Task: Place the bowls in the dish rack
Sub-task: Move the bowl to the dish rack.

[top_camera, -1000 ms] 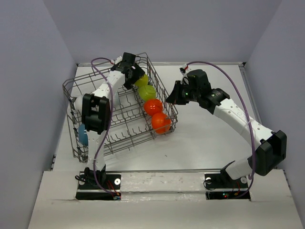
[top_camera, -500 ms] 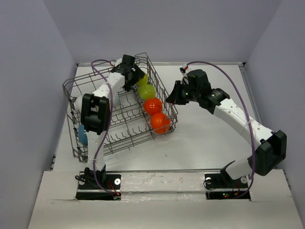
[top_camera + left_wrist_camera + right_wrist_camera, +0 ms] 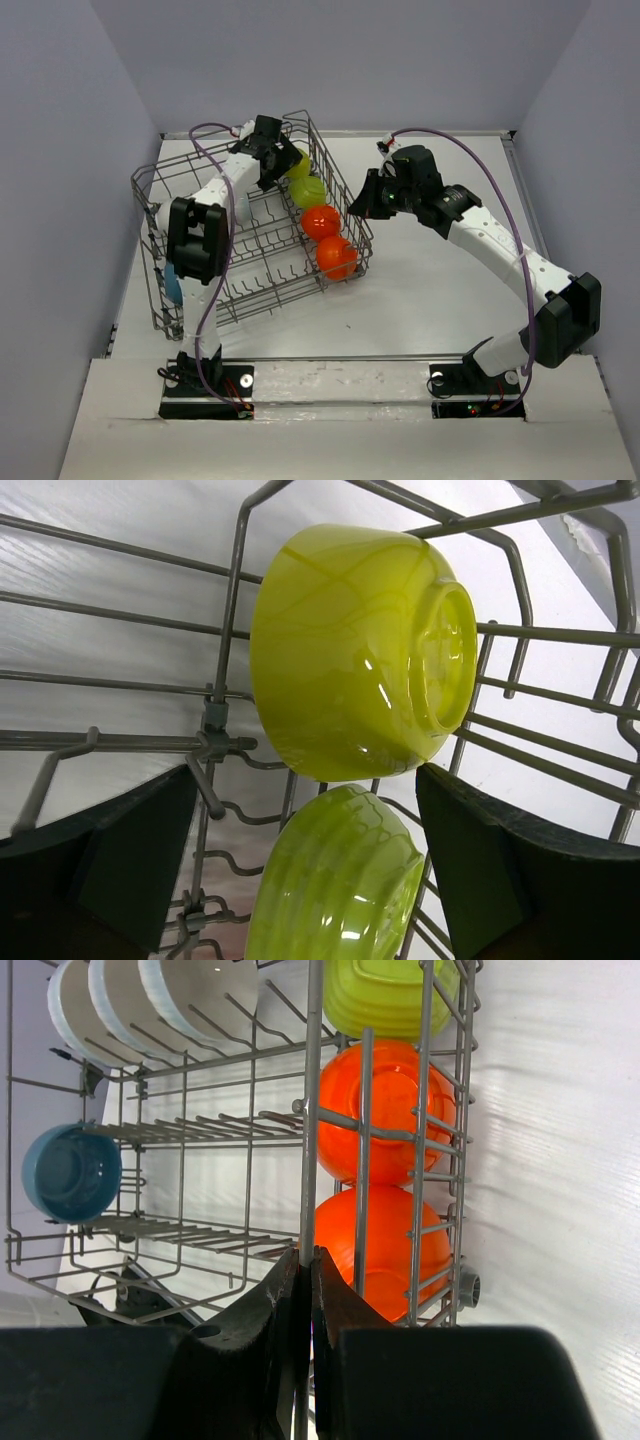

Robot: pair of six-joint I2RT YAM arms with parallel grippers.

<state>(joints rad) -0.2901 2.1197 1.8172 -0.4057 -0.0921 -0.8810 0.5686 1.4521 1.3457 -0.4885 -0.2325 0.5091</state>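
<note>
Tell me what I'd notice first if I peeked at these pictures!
Two orange bowls and two yellow-green bowls glow in a row along the right side of the grey rack. The left fingers stand wide open at the farthest bowl, and the right fingers pinch a rack wire beside the orange ones.

Yellow bowl (image 3: 350,650): on edge in the rack (image 3: 313,1110), foot showing, just ahead of the left hand (image 3: 305,820).
Green bowl (image 3: 335,880): beside it, nearer the hand.
Orange bowls (image 3: 385,1110): two, on edge, just beyond the right hand (image 3: 308,1290).
</note>
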